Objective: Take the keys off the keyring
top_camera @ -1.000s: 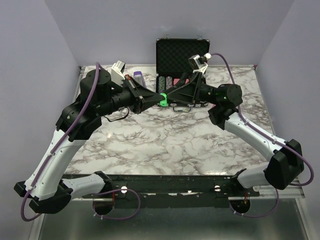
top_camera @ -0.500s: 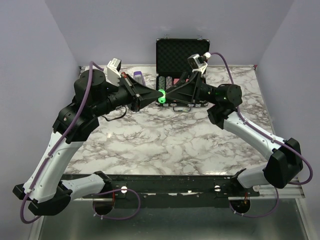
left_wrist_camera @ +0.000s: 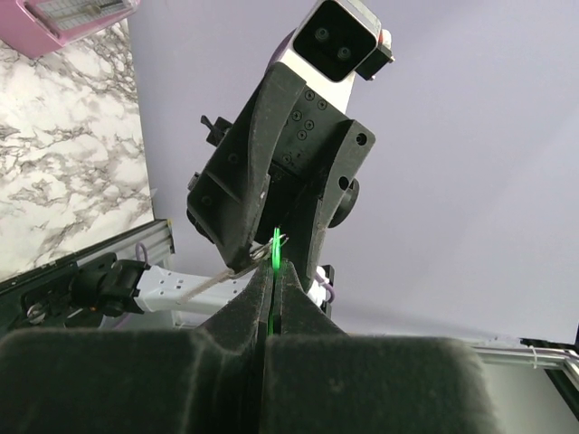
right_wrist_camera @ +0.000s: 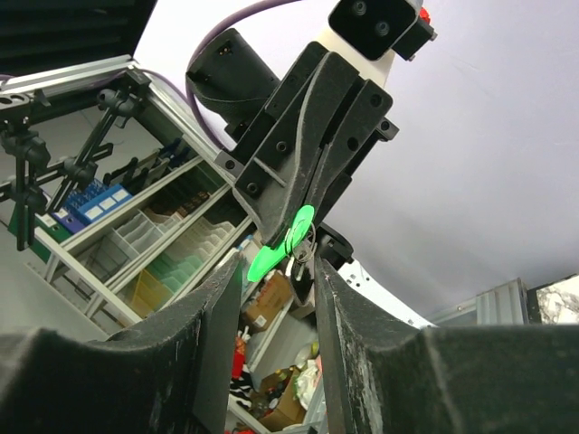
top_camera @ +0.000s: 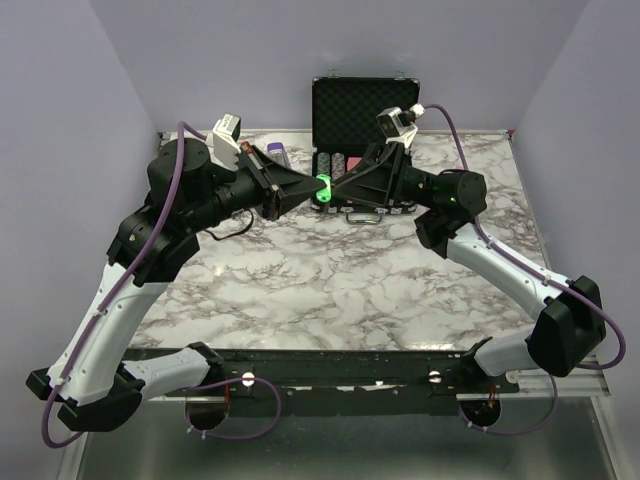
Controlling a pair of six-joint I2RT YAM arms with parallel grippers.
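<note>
My left gripper (top_camera: 314, 187) holds the keyring's green tag (top_camera: 323, 186) in the air above the back of the table. In the left wrist view the tag (left_wrist_camera: 274, 249) shows edge-on, pinched between the shut jaws, with the thin metal ring (left_wrist_camera: 281, 241) at its tip. My right gripper (top_camera: 336, 189) faces it tip to tip. In the right wrist view the green tag (right_wrist_camera: 279, 246) and small silver keys (right_wrist_camera: 298, 259) hang just beyond the right gripper (right_wrist_camera: 276, 282). Its jaws stand apart on either side of the keys, touching nothing that I can see.
An open black poker-chip case (top_camera: 362, 100) stands at the back of the marble table (top_camera: 330, 290), right behind both grippers. A purple object (top_camera: 277, 153) lies at the back left. A black cable (top_camera: 232, 232) trails under the left arm.
The right gripper's jaws have narrowed around the hanging keys. The left arm lifted the green tag slightly up and back; both gripper tips stay together.
</note>
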